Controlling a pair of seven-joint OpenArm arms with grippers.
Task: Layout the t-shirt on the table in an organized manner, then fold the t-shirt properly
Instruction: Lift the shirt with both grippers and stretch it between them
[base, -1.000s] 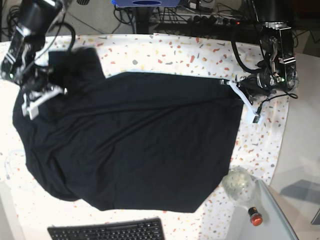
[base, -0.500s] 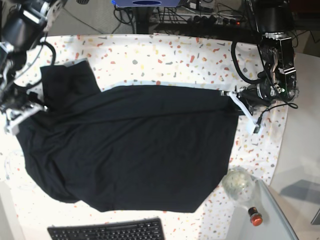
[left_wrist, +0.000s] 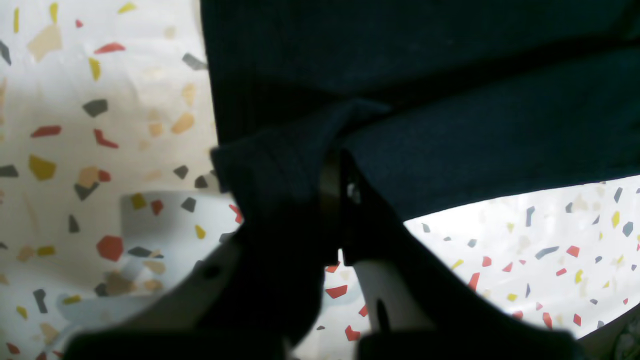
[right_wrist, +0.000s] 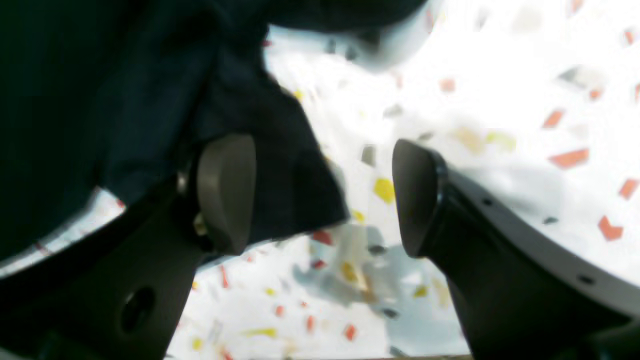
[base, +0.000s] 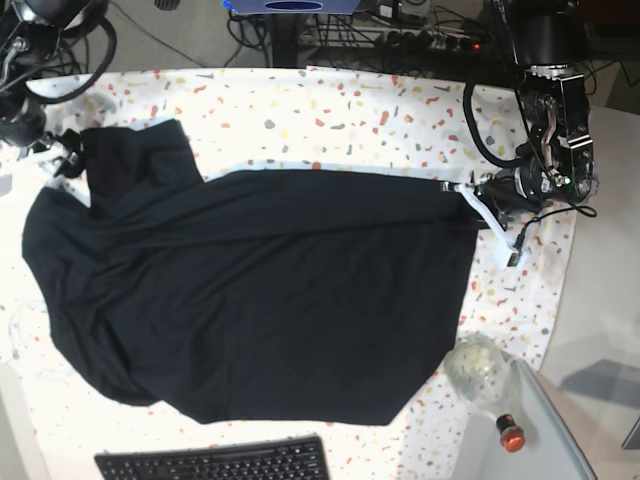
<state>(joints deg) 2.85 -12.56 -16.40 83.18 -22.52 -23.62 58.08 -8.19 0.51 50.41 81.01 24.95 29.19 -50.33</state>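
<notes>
The black t-shirt (base: 270, 290) lies spread over most of the speckled table (base: 350, 110), with one sleeve toward the far left. My left gripper (base: 468, 190) is at the shirt's right edge. In the left wrist view it (left_wrist: 340, 210) is shut on a fold of the shirt (left_wrist: 450, 100). My right gripper (base: 62, 160) is at the shirt's far left corner. In the right wrist view it (right_wrist: 320, 200) is open, with a flap of the shirt (right_wrist: 100, 100) hanging beside its left finger (right_wrist: 225, 195) and not pinched.
A black keyboard (base: 215, 462) lies at the near edge. A clear round jar (base: 478, 368) and a red-capped object (base: 511, 436) sit at the near right. A plain grey side surface (base: 600, 300) borders the right. Cables (base: 400, 35) run behind the table.
My right gripper has let go of the shirt's left side and moved up toward the far left corner. The shirt's left part has dropped flat. The left gripper has moved slightly toward the near side.
</notes>
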